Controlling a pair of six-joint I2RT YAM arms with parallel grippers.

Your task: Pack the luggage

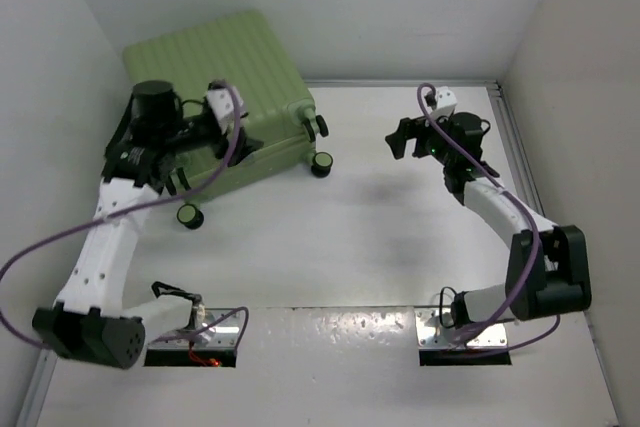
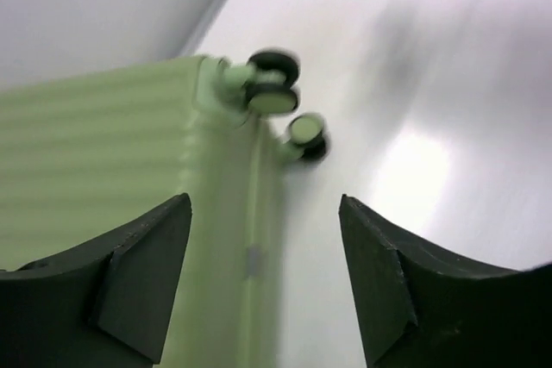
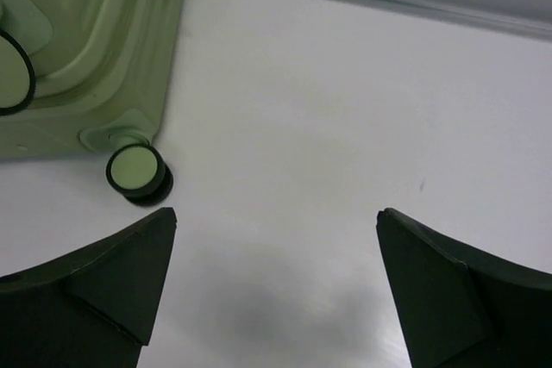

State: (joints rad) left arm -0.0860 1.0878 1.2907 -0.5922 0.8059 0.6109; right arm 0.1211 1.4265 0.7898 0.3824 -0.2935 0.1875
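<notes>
The luggage [image 1: 230,57] is a pale-green ribbed suitcase lying shut and flat at the back left, with its wheels [image 1: 322,163] facing the table's middle. My left gripper [image 1: 238,139] hovers over its near side edge. In the left wrist view this gripper [image 2: 265,204] is open, and the luggage [image 2: 86,144] side seam lies below the gap, untouched. My right gripper [image 1: 400,137] hangs to the right of the wheels. Seen from its wrist, the right gripper [image 3: 278,213] is open and empty over bare table, with the luggage [image 3: 95,23] corner and two wheels [image 3: 138,174] at upper left.
White walls close in on the left, back and right, and the suitcase lies against the back-left corner. A metal rail [image 1: 505,117] runs along the right wall. Two mounting plates [image 1: 465,332] sit at the near edge, with a red cable [image 1: 205,355] by the left base.
</notes>
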